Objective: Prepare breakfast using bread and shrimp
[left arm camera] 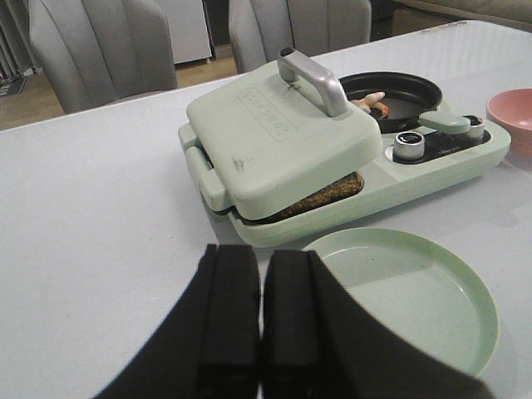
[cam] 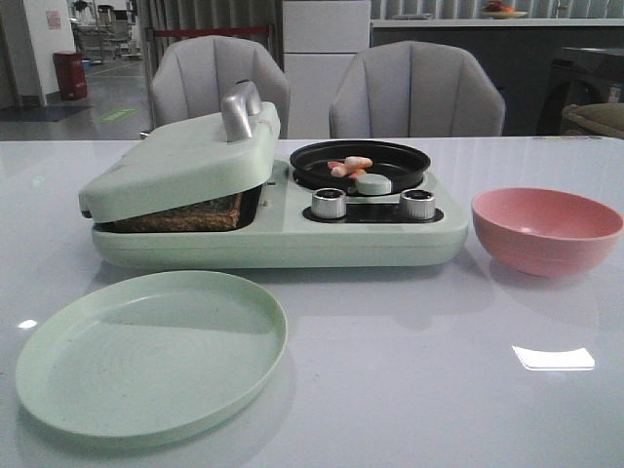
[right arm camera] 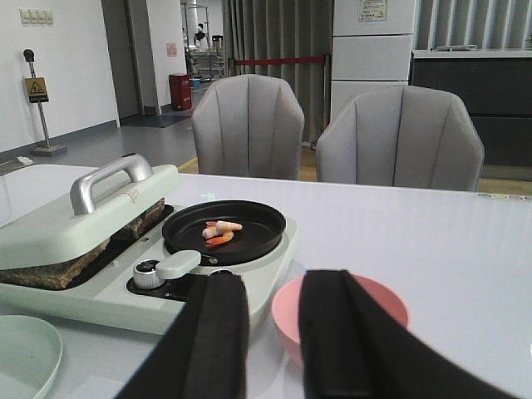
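Note:
A pale green breakfast maker (cam: 292,239) stands mid-table. Its lid (cam: 185,156) rests tilted on browned bread (cam: 185,216) inside the press; the bread's edge also peeks out in the left wrist view (left arm camera: 328,195) and the right wrist view (right arm camera: 50,274). The shrimp (cam: 349,166) lie in the small black pan (cam: 361,163) on the maker's right side, also visible as shrimp (right arm camera: 220,233) and shrimp (left arm camera: 371,103). My left gripper (left arm camera: 260,258) is shut with nothing in it, back from the maker. My right gripper (right arm camera: 274,287) is open and empty, near the pink bowl. Neither arm shows in the front view.
An empty green plate (cam: 146,351) lies in front of the maker at the left. An empty pink bowl (cam: 546,229) stands to the right of the maker. Two knobs (cam: 329,203) sit on the maker's front panel. Grey chairs (cam: 414,93) stand behind the table.

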Available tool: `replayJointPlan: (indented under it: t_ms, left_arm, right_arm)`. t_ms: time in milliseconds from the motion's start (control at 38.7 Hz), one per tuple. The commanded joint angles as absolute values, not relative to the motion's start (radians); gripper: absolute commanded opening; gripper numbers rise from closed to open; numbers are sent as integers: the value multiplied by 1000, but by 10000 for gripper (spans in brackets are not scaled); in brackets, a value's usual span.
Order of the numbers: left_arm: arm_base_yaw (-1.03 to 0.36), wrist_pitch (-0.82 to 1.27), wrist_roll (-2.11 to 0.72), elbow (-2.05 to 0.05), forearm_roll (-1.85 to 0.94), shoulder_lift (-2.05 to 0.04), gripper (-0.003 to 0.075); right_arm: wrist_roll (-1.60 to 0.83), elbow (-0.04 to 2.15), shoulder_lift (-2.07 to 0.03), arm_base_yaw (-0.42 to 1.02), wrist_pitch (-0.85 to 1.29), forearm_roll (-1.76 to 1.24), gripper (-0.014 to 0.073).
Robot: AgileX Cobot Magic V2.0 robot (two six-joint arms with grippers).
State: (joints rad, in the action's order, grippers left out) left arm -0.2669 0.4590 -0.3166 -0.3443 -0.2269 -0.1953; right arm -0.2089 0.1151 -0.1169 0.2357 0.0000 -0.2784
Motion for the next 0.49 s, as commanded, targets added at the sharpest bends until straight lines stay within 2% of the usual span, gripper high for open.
replayJointPlan:
  t_ms: [0,103,465]
  left_arm:
    - [-274,379,-304,-369,-244,-205,112]
    - [-274,379,-304,-369,-244,-205,112]
    - [-274,379,-304,-369,-244,-205,112]
  right_arm:
    - [-207,144,-128,238,-65,-280,217]
    - [-207,144,-128,238,-64,-280,130]
    - [-207,144,-128,238,-68,-280,134]
